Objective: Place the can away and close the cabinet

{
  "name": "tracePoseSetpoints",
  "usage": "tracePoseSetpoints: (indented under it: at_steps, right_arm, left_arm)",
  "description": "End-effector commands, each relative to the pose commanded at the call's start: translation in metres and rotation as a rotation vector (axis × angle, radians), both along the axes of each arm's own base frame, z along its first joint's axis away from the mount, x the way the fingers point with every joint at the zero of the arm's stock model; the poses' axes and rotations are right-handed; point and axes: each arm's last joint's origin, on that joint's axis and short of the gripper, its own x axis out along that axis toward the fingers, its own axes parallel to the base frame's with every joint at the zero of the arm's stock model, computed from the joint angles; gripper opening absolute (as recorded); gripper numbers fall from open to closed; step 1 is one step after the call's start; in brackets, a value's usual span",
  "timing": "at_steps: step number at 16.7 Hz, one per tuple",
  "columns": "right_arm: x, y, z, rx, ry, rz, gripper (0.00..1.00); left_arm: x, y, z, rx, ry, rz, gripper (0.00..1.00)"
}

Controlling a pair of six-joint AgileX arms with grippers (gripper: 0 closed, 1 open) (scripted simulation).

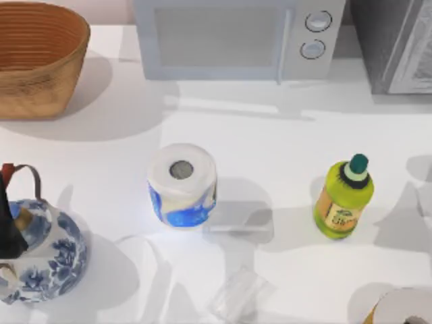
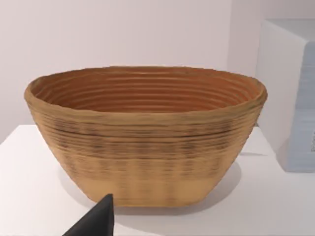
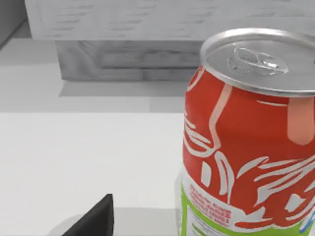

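Our right hand (image 3: 93, 221), grip state unclear, sits just beside the can (image 3: 246, 142), not yet stowed; cabinet (image 3: 162, 49) ahead remains to close.

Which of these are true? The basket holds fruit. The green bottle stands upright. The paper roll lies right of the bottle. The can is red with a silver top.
1. The basket holds fruit: false, its inside shows nothing but bare weave.
2. The green bottle stands upright: true.
3. The paper roll lies right of the bottle: false, it stands to the left.
4. The can is red with a silver top: true, seen in the right wrist view.
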Motion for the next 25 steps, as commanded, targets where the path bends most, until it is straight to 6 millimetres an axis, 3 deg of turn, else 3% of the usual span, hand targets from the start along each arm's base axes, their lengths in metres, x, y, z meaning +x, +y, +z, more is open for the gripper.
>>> tracePoseSetpoints:
  at_steps: [6,9,15,25]
  right_arm:
    - [0.034,0.014,-0.006,-0.002,-0.002,0.0,1.0]
    - [0.053,0.009,-0.009,0.0,-0.003,-0.004,1.0]
    - [0.059,-0.002,-0.012,-0.001,-0.002,-0.003,1.0]
    - [0.059,-0.002,-0.012,-0.001,-0.002,-0.003,0.25]
  left_arm:
    - [0.0,0.0,0.0,0.0,0.0,0.0,1.0]
    - [0.0,0.0,0.0,0.0,0.0,0.0,1.0]
    - [0.0,0.0,0.0,0.0,0.0,0.0,1.0]
    - [0.0,0.0,0.0,0.0,0.0,0.0,1.0]
